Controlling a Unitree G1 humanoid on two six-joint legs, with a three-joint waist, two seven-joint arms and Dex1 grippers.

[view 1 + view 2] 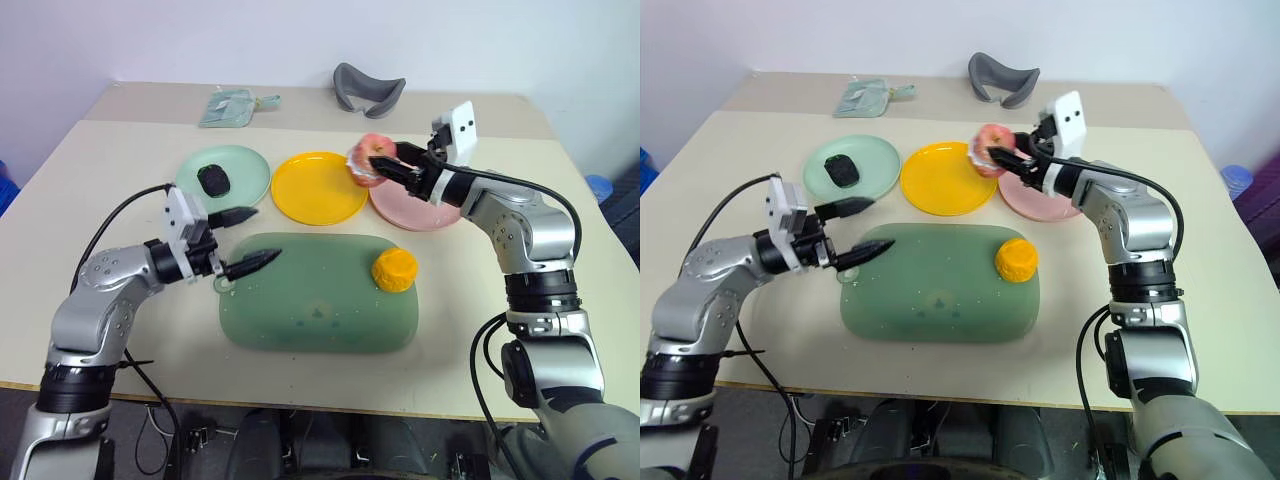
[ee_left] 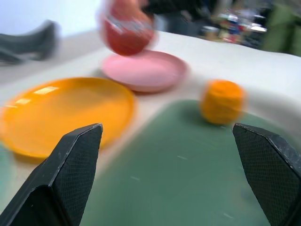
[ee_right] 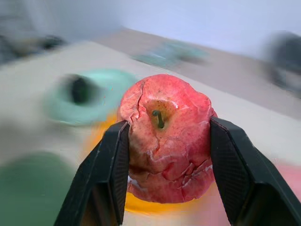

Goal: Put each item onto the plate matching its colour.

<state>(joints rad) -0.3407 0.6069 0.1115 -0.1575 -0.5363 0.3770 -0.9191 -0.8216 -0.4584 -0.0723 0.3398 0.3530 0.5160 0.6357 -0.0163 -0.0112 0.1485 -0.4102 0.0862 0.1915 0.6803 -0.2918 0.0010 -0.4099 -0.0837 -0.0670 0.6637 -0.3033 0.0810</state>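
Now your pink-red apple (image 3: 165, 136) sits clamped in the right gripper (image 1: 390, 168), raised at the pink plate's (image 1: 425, 213) near-left rim. Carry it over the plate's middle, lower, release. Your left gripper (image 1: 248, 238) hangs wide, empty, beside the dark-green tray (image 1: 310, 310).

Three round plastic plates, mint green (image 1: 240, 165), yellow (image 1: 318, 187) and pink (image 1: 415, 210), line up behind the large dark-green rounded tray (image 1: 310, 300); the orange-yellow round fruit (image 1: 394, 269) sits at the tray's right edge.

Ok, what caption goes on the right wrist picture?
Right gripper clamps a cracked pink-red apple above the beige table.
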